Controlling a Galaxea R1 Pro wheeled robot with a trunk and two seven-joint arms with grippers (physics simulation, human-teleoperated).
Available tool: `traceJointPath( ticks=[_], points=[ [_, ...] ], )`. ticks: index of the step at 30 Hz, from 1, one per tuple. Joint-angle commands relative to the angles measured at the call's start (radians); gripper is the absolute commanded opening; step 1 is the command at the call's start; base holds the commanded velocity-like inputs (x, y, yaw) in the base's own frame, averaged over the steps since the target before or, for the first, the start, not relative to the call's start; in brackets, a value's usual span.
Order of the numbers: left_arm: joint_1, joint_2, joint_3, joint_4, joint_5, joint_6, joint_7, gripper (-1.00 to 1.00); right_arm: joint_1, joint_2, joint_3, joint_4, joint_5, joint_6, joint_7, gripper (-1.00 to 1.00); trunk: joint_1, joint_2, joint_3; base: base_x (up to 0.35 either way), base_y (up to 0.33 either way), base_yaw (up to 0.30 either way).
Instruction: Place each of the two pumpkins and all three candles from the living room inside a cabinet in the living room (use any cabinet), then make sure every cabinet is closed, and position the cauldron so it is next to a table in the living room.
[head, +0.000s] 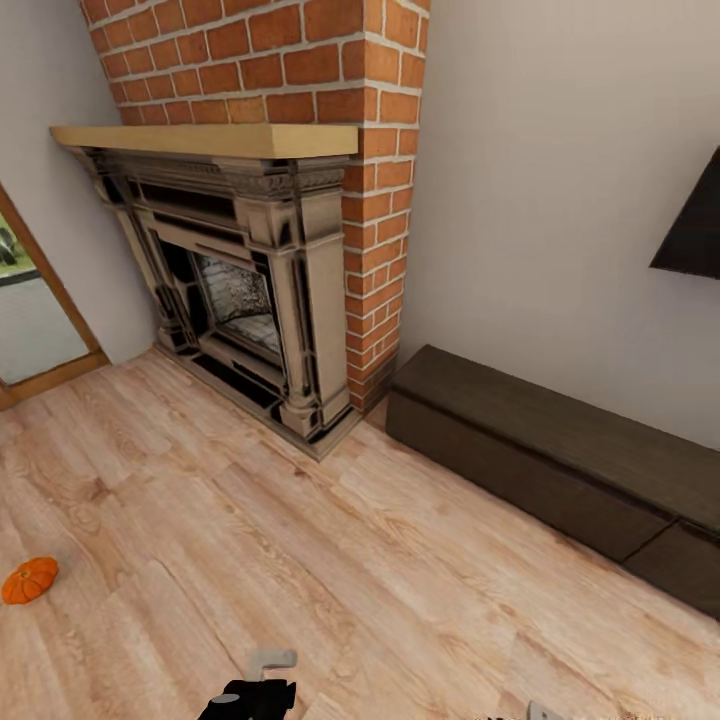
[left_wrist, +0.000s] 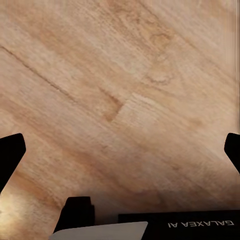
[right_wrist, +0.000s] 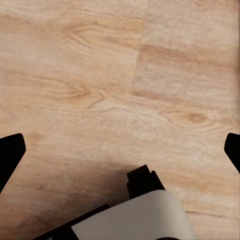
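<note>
Head view: we face a corner of the living room, where a brick chimney breast (head: 300, 60) rises above a dark ornate fireplace (head: 240, 290) topped by a pale wooden mantel (head: 200, 140). To the right of the bricks, the long low dark-brown cabinet (head: 560, 460) stands against the pale wall, its flat fronts all flush and closed. A dark panel (head: 695, 230) hangs on the wall above its far end. At the far left a wood-framed glass door (head: 35, 310) opens on the outdoors.

One orange pumpkin (head: 29, 580) lies on the light plank floor (head: 350, 570) near the left edge, well apart from the cabinet and from the fireplace. At the lower edge we see part of our left arm (head: 250, 695), black with a grey piece on top.

In the left wrist view, the left claw (left_wrist: 120, 150) hangs over bare planks; its two dark fingertips (left_wrist: 9, 152) sit at opposite edges of the picture, spread wide and holding nothing.

In the right wrist view, the right claw (right_wrist: 120, 150) is likewise released, its fingertips (right_wrist: 10, 150) far apart above the wood with nothing between them.
</note>
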Motion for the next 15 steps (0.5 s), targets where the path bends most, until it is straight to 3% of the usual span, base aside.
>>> traceJointPath(
  ticks=[1,15],
  points=[
    [0.000,0.001,-0.009,-0.003,0.010,0.005,0.008,1.00,-0.001,-0.001,0.008,0.000,-0.011,-0.004,-0.005,1.00,0.000,0.000,-0.001,0.070,0.000,-0.279],
    [0.000,0.001,-0.009,-0.003,0.010,0.005,0.007,1.00,-0.001,-0.001,0.008,0.000,-0.011,-0.003,-0.005,1.00,0.000,0.000,-0.001,0.046,0.000,-0.279]
  ],
)
